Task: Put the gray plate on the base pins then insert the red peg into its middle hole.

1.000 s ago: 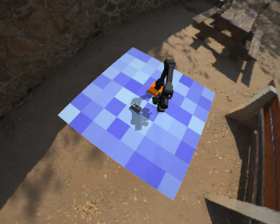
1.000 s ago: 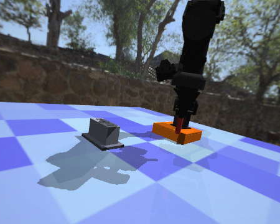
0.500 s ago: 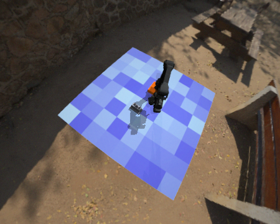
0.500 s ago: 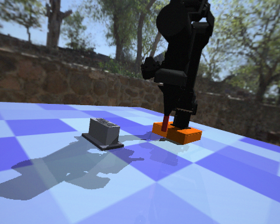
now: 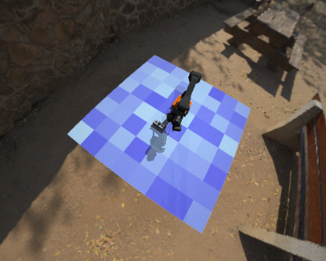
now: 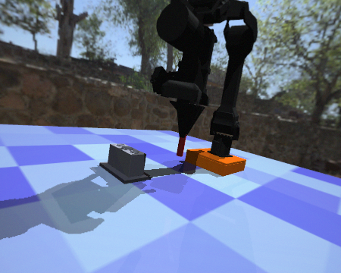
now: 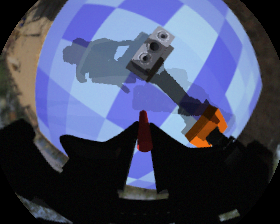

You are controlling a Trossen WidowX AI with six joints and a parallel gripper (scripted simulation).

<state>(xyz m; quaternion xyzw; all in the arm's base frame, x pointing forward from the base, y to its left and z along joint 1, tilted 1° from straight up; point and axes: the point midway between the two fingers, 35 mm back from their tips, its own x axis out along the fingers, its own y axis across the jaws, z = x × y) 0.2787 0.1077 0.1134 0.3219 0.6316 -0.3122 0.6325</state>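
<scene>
My gripper (image 6: pixel 183 136) (image 7: pixel 143 124) is shut on the red peg (image 6: pixel 181 147) (image 7: pixel 144 136). The peg hangs nearly upright, tip down, above the mat, apart from the gray block. The gray plate (image 6: pixel 126 148) (image 7: pixel 159 46) lies flat on top of the base (image 6: pixel 117 176), which has a dark flange on the mat. In the wrist view the plate's dark middle hole (image 7: pixel 154 46) shows between two outer holes with pin tops in them. The seam between plate and base is too small to make out.
The orange block (image 6: pixel 223 166) (image 7: pixel 198 133) under the arm's own foot is to the right of the peg in the exterior view. The checkered blue mat (image 5: pixel 166 185) carries everything. Shadows of the arm fall around the base.
</scene>
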